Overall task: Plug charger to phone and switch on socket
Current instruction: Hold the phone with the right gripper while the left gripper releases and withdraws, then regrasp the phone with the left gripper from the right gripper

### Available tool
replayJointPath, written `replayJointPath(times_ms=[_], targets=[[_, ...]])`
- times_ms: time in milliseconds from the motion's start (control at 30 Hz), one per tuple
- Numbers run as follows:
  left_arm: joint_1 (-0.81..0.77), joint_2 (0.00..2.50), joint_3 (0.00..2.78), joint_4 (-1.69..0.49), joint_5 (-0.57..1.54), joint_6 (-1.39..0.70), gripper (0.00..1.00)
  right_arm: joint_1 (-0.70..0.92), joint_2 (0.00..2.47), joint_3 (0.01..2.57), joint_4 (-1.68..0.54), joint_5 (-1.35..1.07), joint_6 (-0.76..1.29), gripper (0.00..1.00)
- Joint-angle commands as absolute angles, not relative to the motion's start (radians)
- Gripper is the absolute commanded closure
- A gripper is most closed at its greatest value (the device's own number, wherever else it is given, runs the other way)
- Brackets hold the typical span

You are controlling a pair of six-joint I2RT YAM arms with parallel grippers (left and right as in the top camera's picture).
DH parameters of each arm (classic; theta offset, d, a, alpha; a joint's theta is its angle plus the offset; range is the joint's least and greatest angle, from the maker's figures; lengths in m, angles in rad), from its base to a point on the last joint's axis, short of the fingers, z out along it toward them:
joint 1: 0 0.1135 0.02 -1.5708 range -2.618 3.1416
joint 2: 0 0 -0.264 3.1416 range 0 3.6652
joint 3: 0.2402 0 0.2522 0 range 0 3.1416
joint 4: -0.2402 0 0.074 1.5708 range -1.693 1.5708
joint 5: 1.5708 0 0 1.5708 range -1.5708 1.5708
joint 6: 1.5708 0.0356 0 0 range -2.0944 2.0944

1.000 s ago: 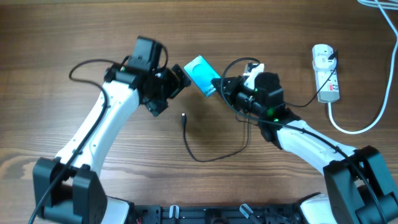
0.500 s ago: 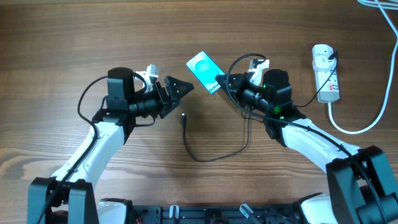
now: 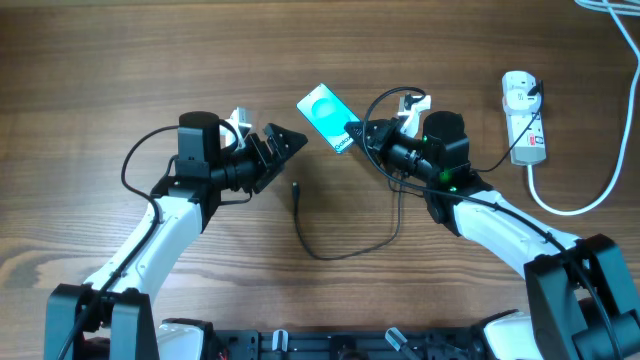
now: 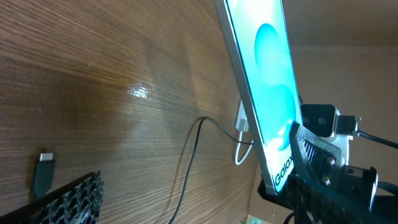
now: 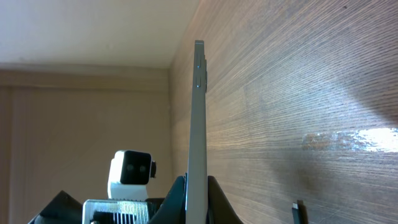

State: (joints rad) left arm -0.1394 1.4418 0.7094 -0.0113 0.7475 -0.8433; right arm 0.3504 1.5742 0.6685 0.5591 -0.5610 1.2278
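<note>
Right gripper pinches the phone by its white-banded end; left gripper, jaws wide, hovers at its seven o'clock, charger plug at six.

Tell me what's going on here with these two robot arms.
The right pincer is shut on the white-band end of the phone, holding it tilted above the table. The left pincer is open and empty, close by the phone. The charger lies loose on the table, its plug tip not yet in the phone. The socket sits untouched at the far right.
</note>
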Motion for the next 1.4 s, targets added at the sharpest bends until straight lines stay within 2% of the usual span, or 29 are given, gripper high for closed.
replayJointPath(times_ms=[0, 200, 500, 833, 1067, 1367], targets=[[-0.144, 1.449, 0.700, 0.034, 0.749, -0.846, 0.00, 0.347, 1.578, 0.682, 0.576, -0.594, 1.204, 0.96], [-0.142, 1.465, 0.700, 0.143, 0.758, -0.876, 0.00, 0.351, 1.578, 0.682, 0.576, -0.594, 1.205, 0.96], [-0.142, 1.579, 0.700, 0.447, 0.844, -0.963, 0.00, 0.384, 1.580, 0.682, 0.603, -0.593, 1.240, 0.96], [-0.142, 1.624, 0.700, 0.595, 0.823, -1.057, 0.00, 0.387, 1.584, 0.682, 0.702, -0.593, 1.288, 0.96], [-0.160, 1.638, 0.700, 0.682, 0.810, -1.089, 0.00, 0.405, 1.674, 0.682, 0.836, -0.619, 1.351, 0.96], [-0.162, 1.696, 0.699, 0.741, 0.838, -1.103, 0.00, 0.447, 1.856, 0.682, 1.138, -0.650, 1.452, 0.96]])
